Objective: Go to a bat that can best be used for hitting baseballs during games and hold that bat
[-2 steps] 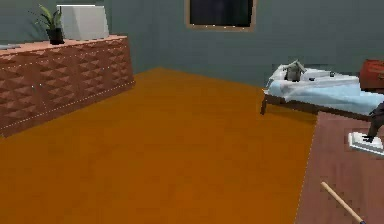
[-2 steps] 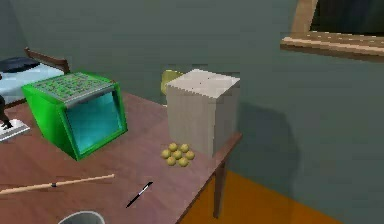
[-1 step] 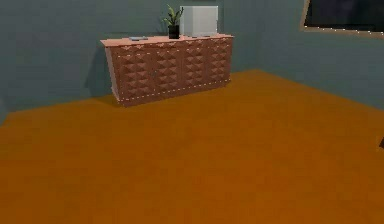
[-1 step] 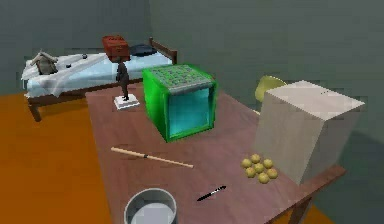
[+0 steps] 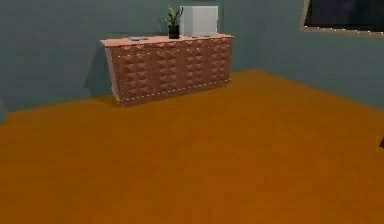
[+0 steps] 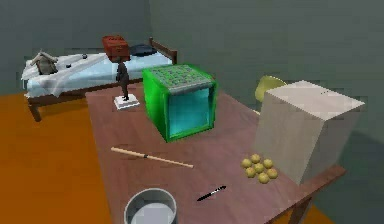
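A thin pale wooden bat point(image 6: 151, 157) lies flat on the brown table point(image 6: 120, 125) in the arm side view, left of the table's middle, pointing from upper left to lower right. It rests in front of a green box point(image 6: 180, 101). No arm or gripper appears over the table.
On the table stand a large pale cube point(image 6: 307, 128), a cluster of small yellow balls point(image 6: 260, 167), a black pen point(image 6: 211, 193), a grey bowl point(image 6: 151, 211) and a small statuette point(image 6: 123, 88). A bed point(image 6: 85, 70) lies behind. The forward view has a wooden dresser point(image 5: 170, 68) with a plant point(image 5: 174, 22) and open orange floor point(image 5: 200, 150).
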